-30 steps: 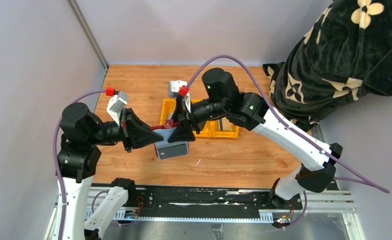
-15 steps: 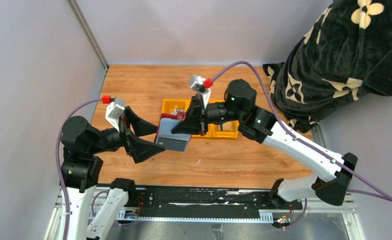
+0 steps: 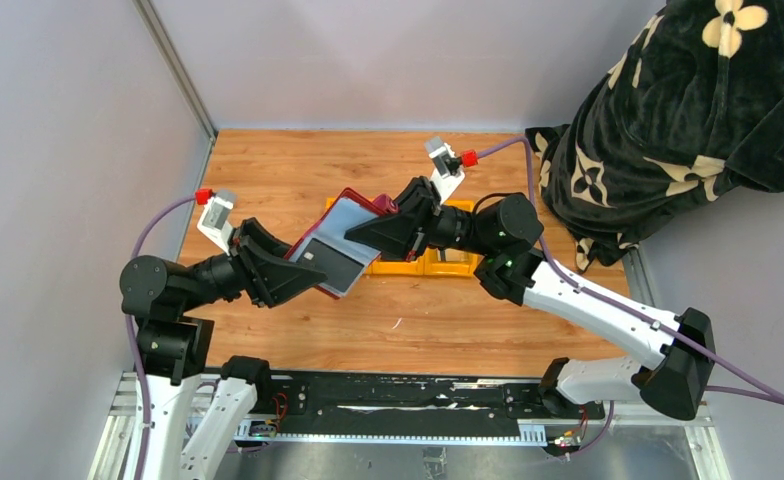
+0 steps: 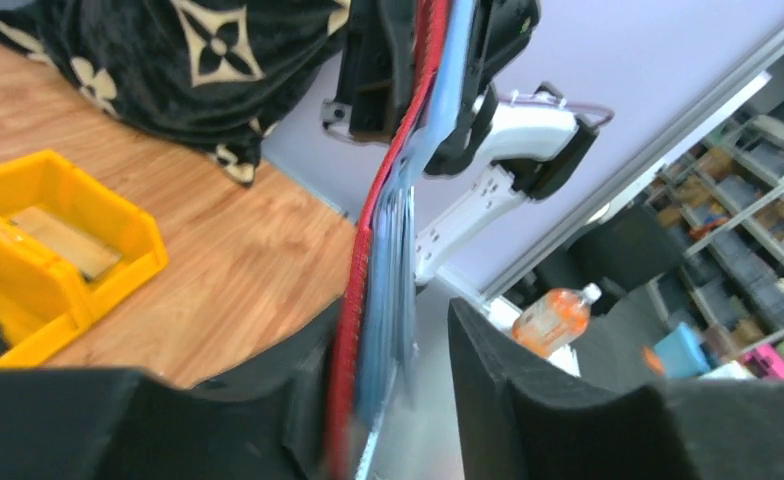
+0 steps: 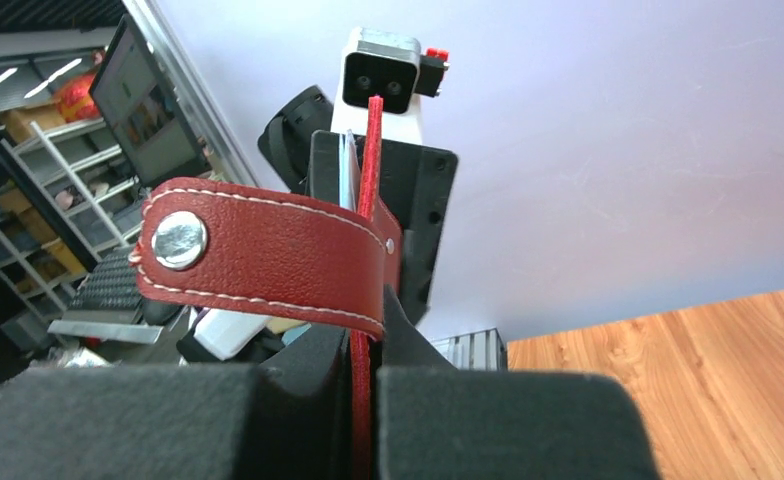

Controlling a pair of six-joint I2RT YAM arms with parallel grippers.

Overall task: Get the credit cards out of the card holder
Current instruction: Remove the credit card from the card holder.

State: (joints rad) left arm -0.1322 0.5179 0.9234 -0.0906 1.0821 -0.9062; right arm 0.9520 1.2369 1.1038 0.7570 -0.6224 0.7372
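Card holder (image 3: 334,240): aloft at frame centre, above surface (image 3: 268,180). Right tool (image 3: 358,233) clamped on upper edge; left tool (image 3: 308,270) partly open, straddling lower edge.

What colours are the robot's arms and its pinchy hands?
The left arm and right arm are white with chunky black joints. The left gripper and right gripper have black wedge-shaped fingers. Purple cables with red plugs reach grey wrist cameras.
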